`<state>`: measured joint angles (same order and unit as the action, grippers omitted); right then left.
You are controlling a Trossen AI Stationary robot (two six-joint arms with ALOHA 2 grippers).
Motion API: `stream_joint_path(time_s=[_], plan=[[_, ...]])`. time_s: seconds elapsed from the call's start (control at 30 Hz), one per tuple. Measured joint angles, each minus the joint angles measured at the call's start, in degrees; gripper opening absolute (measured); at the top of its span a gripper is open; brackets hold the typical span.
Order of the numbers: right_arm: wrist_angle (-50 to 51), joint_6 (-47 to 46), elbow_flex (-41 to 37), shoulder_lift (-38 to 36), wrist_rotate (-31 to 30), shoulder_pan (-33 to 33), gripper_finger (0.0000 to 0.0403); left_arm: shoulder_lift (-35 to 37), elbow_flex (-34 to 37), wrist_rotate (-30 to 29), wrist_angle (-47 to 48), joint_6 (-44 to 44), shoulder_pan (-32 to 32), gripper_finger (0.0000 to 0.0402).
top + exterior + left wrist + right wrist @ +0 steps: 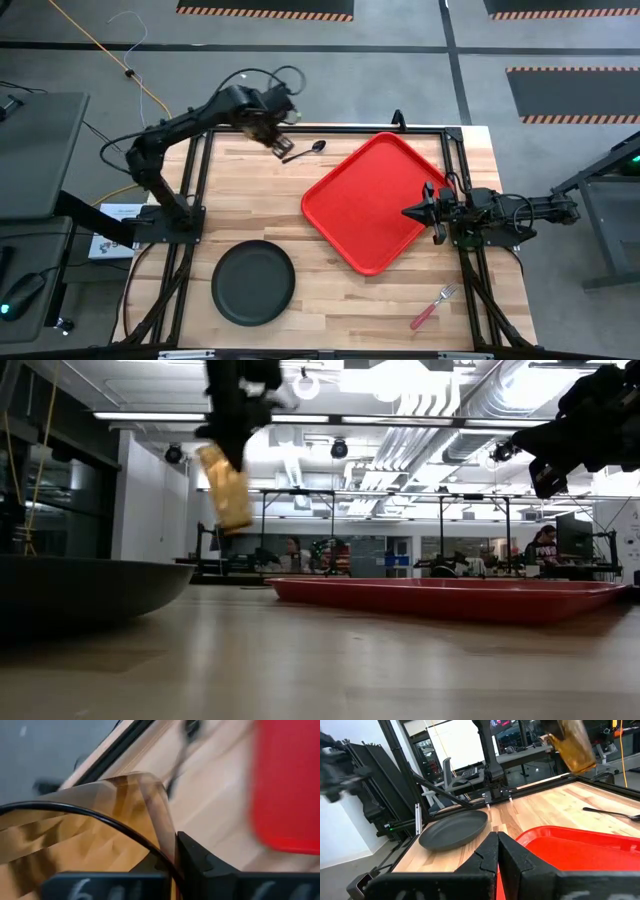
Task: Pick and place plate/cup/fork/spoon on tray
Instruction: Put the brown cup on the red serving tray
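Note:
My left gripper (pixel 272 133) is shut on the amber cup (pixel 226 486) and holds it in the air near the table's far edge, just left of the dark spoon (pixel 305 150). The spoon lies flat on the wood. The red tray (pixel 372 203) lies flat at the table's right middle. My right gripper (pixel 412 212) is shut and empty above the tray's right part. The black plate (pixel 253 282) sits near the front left. The red-handled fork (pixel 432 307) lies at the front right. My left gripper holds the cup by its upper end (pixel 212 457), coming from above. One finger (pixel 200 860) lies on the outside of the cup's wall (pixel 160 820); the cup hides the other finger. The cup hangs tilted below the gripper, lifted clear of the table.
Bare wood lies between the plate and the tray (pixel 580 845) and along the table's left side. A black metal frame (pixel 340 128) runs along the table's far edge. In the low view, the room beyond holds stands, desks and people.

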<state>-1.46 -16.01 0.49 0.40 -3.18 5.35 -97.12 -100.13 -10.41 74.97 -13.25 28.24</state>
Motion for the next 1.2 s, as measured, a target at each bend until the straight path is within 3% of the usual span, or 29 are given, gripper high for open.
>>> stream_joint_path(time_s=[0.23,0.4,0.73,1.2], plan=[[0.0,0.0,0.0,0.0,0.0,0.0,0.0000,-15.9,-23.4,0.6,11.1,2.3,-15.2,0.0003],[0.0,0.0,0.0,0.0,0.0,0.0,0.0000,-25.2,-32.9,0.8,14.5,6.0,-24.3,0.0002],[0.0,0.0,0.0,0.0,0.0,0.0,0.0000,-31.2,-33.6,6.2,14.7,7.0,-27.1,0.0001],[0.0,0.0,0.0,0.0,0.0,0.0,0.0000,-35.4,-33.6,5.0,12.0,10.4,-26.3,0.0001]])
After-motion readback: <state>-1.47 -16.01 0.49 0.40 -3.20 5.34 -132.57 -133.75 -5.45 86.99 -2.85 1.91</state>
